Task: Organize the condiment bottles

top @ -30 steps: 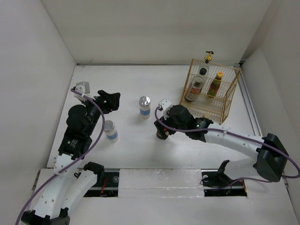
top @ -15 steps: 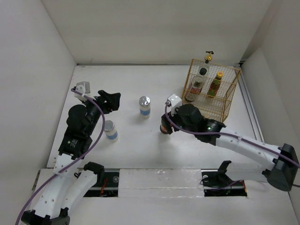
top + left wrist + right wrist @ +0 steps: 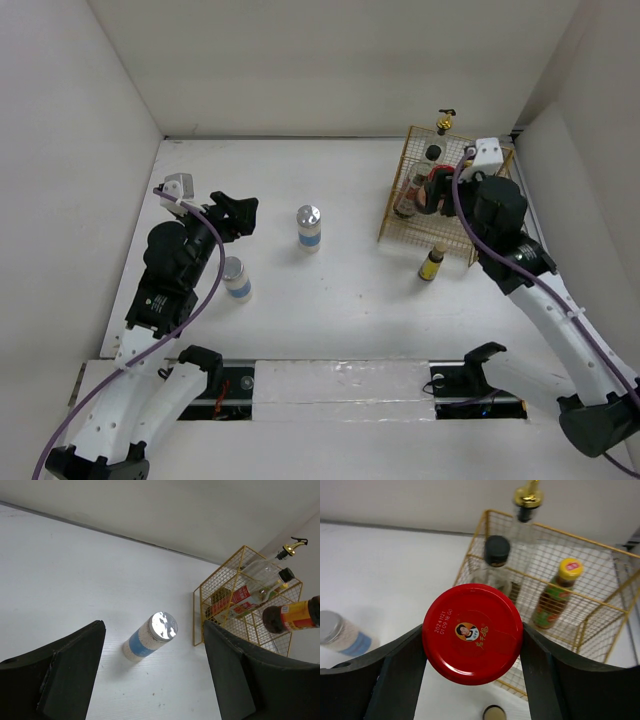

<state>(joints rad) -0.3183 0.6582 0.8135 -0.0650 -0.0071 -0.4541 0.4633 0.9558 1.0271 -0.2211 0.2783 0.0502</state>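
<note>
The right gripper [image 3: 436, 192] clamps the red-lidded jar [image 3: 472, 632] between its fingers, raised off the table at the near edge of the gold wire basket [image 3: 218, 570], far right. The small yellow bottle [image 3: 432, 264] stands just near of the basket. The left gripper [image 3: 236, 212] hangs empty, fingers wide. The centre silver-lidded bottle [image 3: 309, 228] stands to its right.

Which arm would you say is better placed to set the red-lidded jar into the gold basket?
The right: its tool grips the red-lidded jar right at the gold basket, whereas the left tool sits open, far from it.
</note>
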